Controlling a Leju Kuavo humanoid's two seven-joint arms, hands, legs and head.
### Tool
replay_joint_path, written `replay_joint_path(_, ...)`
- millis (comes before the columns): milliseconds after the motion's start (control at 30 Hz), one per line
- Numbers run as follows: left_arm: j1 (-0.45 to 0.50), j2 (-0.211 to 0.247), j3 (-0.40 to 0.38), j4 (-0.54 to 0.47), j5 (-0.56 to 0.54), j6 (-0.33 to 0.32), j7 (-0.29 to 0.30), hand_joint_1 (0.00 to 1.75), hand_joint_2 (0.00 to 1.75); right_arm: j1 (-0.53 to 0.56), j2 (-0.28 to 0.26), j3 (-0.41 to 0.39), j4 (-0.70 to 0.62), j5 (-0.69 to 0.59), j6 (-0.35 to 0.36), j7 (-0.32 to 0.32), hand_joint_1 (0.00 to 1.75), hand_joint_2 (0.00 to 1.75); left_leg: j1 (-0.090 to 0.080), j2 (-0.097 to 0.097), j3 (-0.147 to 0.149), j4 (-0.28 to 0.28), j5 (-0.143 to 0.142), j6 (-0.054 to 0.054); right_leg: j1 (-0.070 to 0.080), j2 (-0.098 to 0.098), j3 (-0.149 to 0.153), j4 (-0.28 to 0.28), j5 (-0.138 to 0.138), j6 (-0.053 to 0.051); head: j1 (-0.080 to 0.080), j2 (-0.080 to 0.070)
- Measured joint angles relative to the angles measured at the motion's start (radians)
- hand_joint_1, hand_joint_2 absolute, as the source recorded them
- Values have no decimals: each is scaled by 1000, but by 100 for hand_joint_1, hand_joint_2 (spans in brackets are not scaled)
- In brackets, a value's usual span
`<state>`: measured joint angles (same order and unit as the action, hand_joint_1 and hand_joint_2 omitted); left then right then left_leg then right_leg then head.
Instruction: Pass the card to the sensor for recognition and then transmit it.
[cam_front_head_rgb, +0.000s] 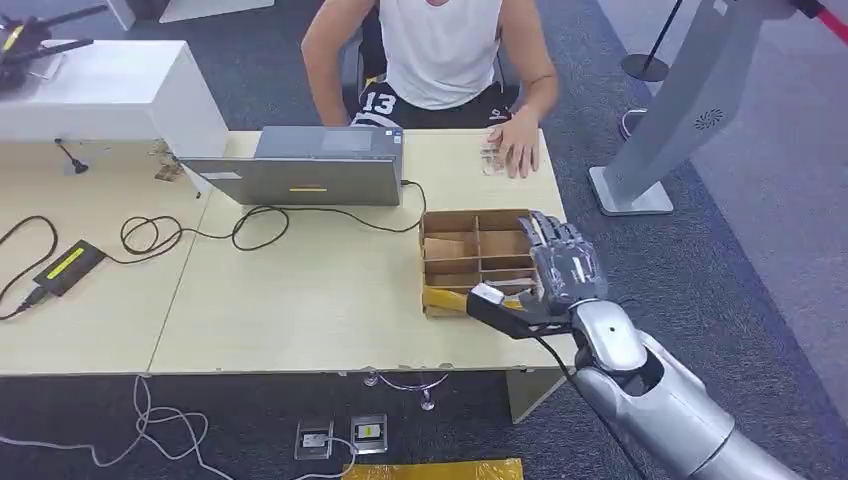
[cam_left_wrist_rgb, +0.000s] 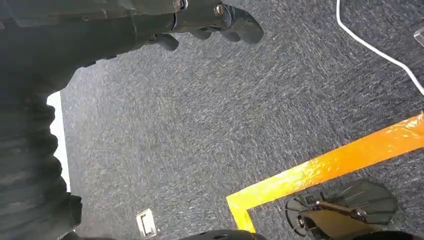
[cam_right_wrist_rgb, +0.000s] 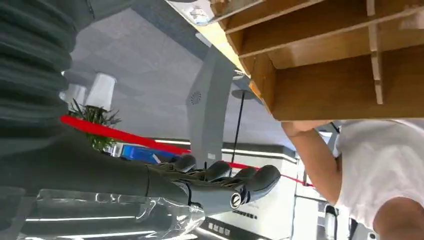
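At the right end of the table, we see the right hand hovering over the near right corner of a cardboard divider box, its fingers stretched forward and apart, its wrist camera's mount reaching out toward the left with a small pale patch at the tip. We cannot pick out the card in the compartments; the hand seems to hold nothing. In the right wrist view the same hand shows long, nearly straight fingers with the box just beyond them.

Beyond the hand, at the far edge of the table, a seated person in a white top rests a hand flat on the surface, near something small and pale. To the left of the right hand, well apart, stands a grey laptop with a black cable trailing from it, and farther left a small black device.

The left hand hangs over grey carpet near an orange tape line, fingers open, holding nothing.
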<state>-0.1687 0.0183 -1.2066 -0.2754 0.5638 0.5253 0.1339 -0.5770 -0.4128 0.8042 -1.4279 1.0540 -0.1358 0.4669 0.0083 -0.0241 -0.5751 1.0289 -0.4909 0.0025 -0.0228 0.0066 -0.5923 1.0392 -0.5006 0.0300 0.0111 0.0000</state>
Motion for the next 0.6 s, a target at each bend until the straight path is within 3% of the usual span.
replay_joint_path(600, 0, 2, 0, 0, 0, 5, 0, 0, 175, 12, 17, 46, 48, -32, -13, -27, 0, 175, 0, 0, 0, 0, 0, 0, 0, 0, 0, 0, 0, 0, 0, 0)
